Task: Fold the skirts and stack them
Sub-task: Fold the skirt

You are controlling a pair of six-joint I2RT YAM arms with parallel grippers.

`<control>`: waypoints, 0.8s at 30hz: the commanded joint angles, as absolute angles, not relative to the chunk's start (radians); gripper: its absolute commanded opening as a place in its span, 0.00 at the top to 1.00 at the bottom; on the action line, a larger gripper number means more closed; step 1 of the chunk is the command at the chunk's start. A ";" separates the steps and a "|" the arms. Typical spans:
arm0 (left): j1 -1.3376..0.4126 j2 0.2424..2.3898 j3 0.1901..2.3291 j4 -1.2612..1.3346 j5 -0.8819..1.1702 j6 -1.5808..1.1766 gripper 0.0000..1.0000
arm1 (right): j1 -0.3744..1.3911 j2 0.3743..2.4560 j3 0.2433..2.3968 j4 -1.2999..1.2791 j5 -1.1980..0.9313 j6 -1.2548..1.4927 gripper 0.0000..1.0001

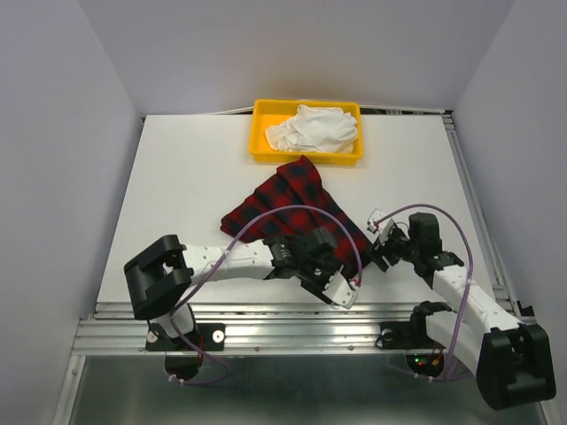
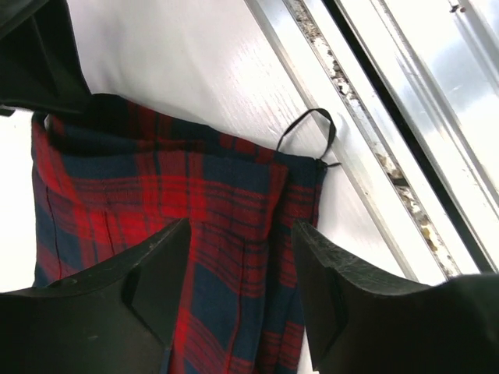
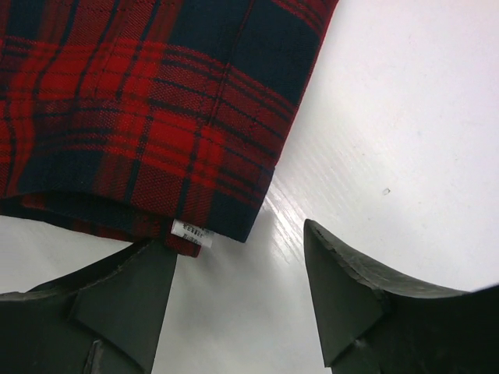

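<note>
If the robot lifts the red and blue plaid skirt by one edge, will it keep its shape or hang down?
It will probably hang limp: the plaid skirt lies flat with soft pleats, like thin woven cloth, so it is likely light. Its thin loop might snag during the lift.

Overhead wide; wrist views close, seemingly opposite skirt (image 1: 297,199) corners.
</note>
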State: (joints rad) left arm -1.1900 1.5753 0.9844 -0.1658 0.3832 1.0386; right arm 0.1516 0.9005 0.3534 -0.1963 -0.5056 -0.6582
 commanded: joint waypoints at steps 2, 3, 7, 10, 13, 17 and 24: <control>-1.203 1.641 1.055 -0.136 0.364 1.052 0.43 | 0.150 0.951 0.374 -0.092 -0.545 -0.647 0.31; -1.203 1.647 1.058 -0.140 0.361 1.058 0.46 | 0.150 0.959 0.376 -0.087 -0.548 -0.652 0.31; -1.203 1.666 1.062 -0.161 0.356 1.092 0.55 | 0.150 0.974 0.379 -0.083 -0.561 -0.669 0.33; -1.204 1.667 1.063 -0.181 0.364 1.097 0.69 | 0.150 0.982 0.376 -0.058 -0.558 -0.658 0.37; -1.209 1.657 1.068 -0.230 0.376 1.103 0.90 | 0.150 1.015 0.390 -0.046 -0.542 -0.641 0.41; -1.221 1.617 1.042 -0.297 0.382 1.124 1.00 | 0.150 1.052 0.402 -0.014 -0.503 -0.617 0.45; -1.227 1.600 0.979 -0.347 0.374 1.143 1.00 | 0.150 1.098 0.425 -0.015 -0.466 -0.617 0.51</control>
State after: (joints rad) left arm -1.2121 1.6272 1.0100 -0.2577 0.3576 1.1290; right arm 0.1520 1.0851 0.3641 -0.0898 -0.5159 -0.6193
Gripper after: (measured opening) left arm 0.149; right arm 0.500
